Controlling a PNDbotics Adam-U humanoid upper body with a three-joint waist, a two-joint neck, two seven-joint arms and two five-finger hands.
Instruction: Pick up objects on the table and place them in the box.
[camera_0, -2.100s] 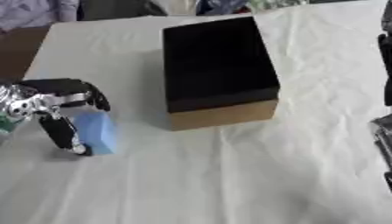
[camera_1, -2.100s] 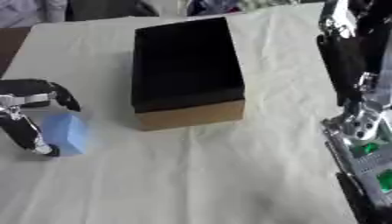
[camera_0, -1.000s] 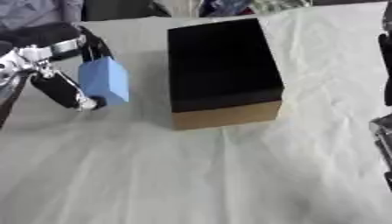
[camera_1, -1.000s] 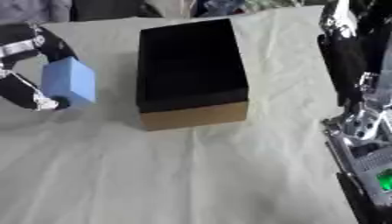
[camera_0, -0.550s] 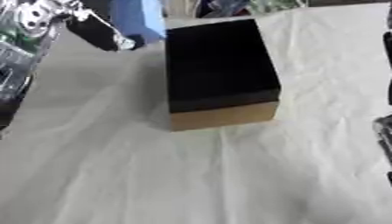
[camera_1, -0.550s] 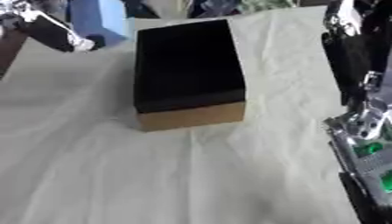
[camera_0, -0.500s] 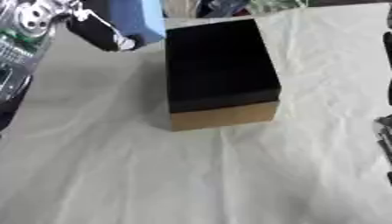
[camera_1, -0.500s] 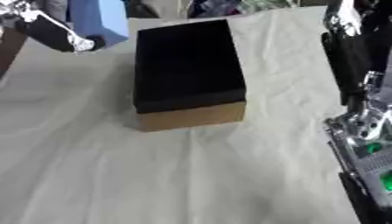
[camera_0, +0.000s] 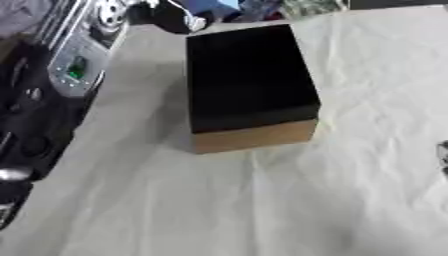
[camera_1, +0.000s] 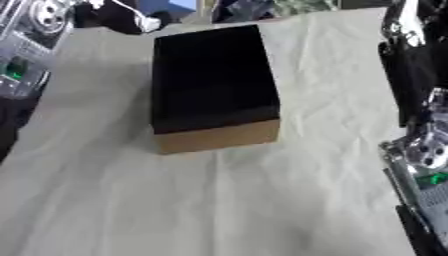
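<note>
the bench (camera_0: 289, 200) is covered with a creased white cloth, bare along its near edge. the left arm (camera_0: 39, 100) rises along the bench's left edge, black and silver with a small green-lit panel. the right arm (camera_1: 420, 150) stands along the right edge in the right eye view; the right hand shows at the top right of that view.

the box (camera_0: 249, 85) sits past the middle of the bench, toward the far edge, long side running near to far. its inside is black and its near wall is tan card. nothing can be made out inside it.

at the far left corner, just beyond the box's far left corner, the left hand (camera_0: 171, 17) reaches in from the left, only partly in view at the top edge. its dark fingers, one white-tipped, are curled round a blue block (camera_0: 214, 7), which is held above the bench and close to the box's far edge, not inside it. only a part of the block shows.
</note>
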